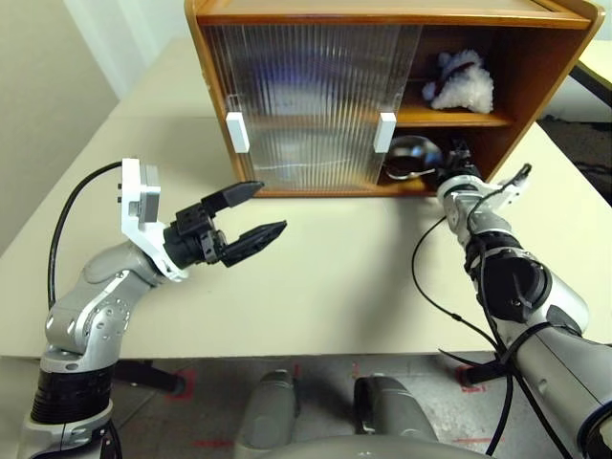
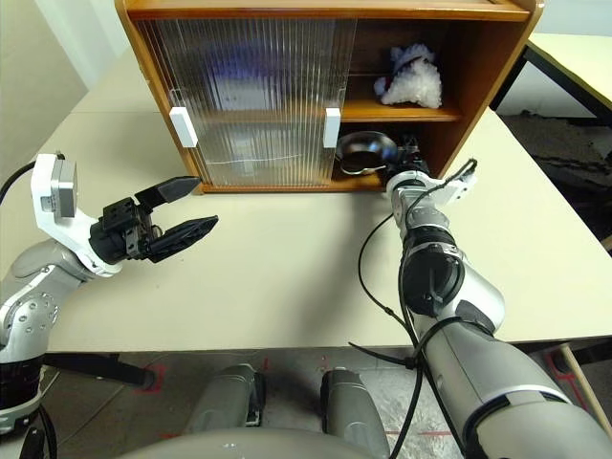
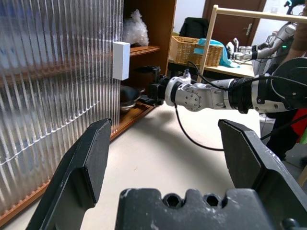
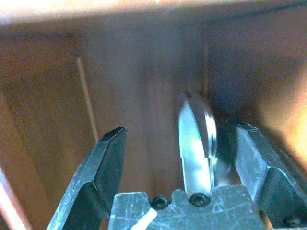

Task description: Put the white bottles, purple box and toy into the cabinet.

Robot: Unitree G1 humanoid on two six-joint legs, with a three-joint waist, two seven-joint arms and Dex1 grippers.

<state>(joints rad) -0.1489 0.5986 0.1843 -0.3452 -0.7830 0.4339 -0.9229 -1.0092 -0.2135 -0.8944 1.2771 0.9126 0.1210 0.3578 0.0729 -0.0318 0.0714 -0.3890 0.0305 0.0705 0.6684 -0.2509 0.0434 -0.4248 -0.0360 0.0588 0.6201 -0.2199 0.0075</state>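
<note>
right end effector (image 1: pixel 457 164) reaching level into the lower compartment of the wide orange-brown wooden cabinet (image 1: pixel 535 67), fingers spread wide and pinching nothing. shiny steel bowl (image 1: pixel 411 155) just beside it on the inner side, between its fingers in the right wrist view, standing on edge, apparently released; not one of the task's things.

small fluffy white plush toy (image 1: pixel 461 83) with a dark top sitting on the inner shelf, above the right end effector, already stowed. soft and light by the look; would squash under a pinch, so best taken around the body rather than the loose fluff if it ever needs shifting.

left end effector (image 1: pixel 247 215) hanging over the pale surface (image 1: pixel 335 277), spread open, empty, short of the ribbed translucent sliding door (image 1: pixel 306 96) with its white block handle (image 1: pixel 237 132).

white bottles and purple box not made out; a bluish blur behind the ribbed door could be one of them, cannot tell. judged by kind: jars stiff, smooth, likely slippery, best pinched across the sides below the lid; tissue pack soft and yielding, best taken across its narrow width with a gentle close.
</note>
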